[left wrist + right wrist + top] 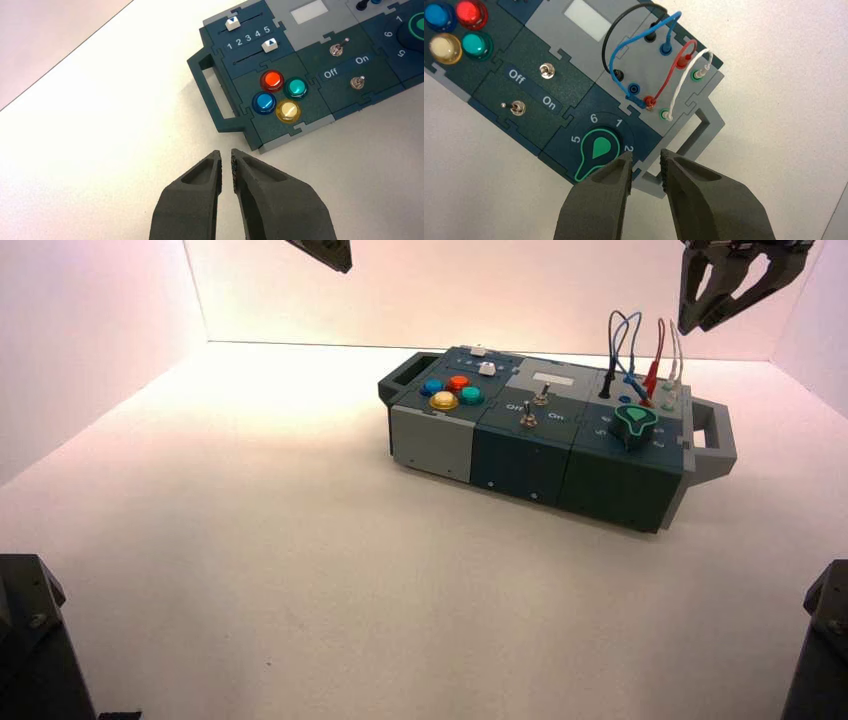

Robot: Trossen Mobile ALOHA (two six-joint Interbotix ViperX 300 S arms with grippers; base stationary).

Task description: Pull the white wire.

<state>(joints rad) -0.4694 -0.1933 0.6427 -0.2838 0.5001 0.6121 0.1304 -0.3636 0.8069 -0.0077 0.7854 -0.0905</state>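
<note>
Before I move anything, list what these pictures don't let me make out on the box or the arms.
- Left gripper, high view: mostly cut off by the top edge.
- Knob, right wrist view: its lower part and some numbers around it are hidden behind the right gripper; left wrist view: cut off by the picture's edge.
- White wire, left wrist view: outside the picture.
- Sliders, right wrist view: beyond the top edge.
</note>
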